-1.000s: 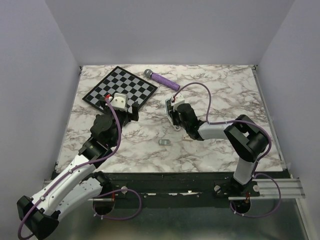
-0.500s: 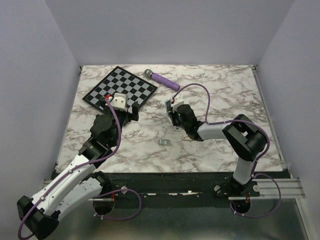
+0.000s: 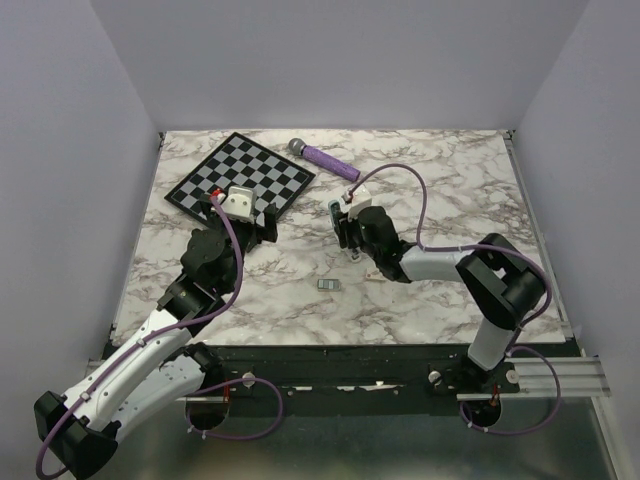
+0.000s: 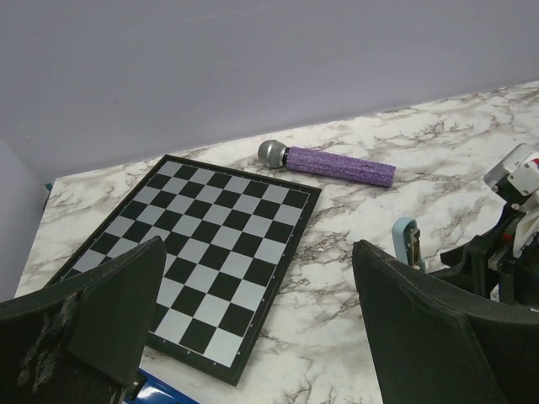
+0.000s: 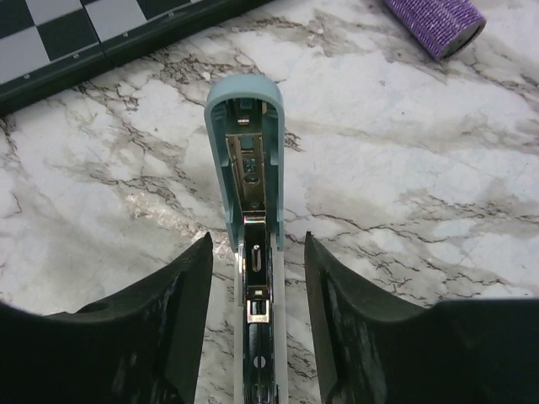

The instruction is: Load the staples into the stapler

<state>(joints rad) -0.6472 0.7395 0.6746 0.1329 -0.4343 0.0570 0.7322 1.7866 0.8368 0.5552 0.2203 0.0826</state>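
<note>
stapler (image 5: 246, 160): standing mid-frame on the counter (image 5: 404, 168), lid hanging open, likely exposing the channel for staples.
right fingers (image 5: 168, 320): flanking it half-open, gripping nothing.
left fingers (image 4: 109, 303): gaping wide, holding nothing, idling near the chessboard (image 4: 210, 252).

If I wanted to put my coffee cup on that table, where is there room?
The far right corner of the table, beyond the purple microphone, is bare, and so is the near strip to the left of the small grey piece. Mid-table is crowded: the chessboard, left gripper and right gripper sit close together.
</note>
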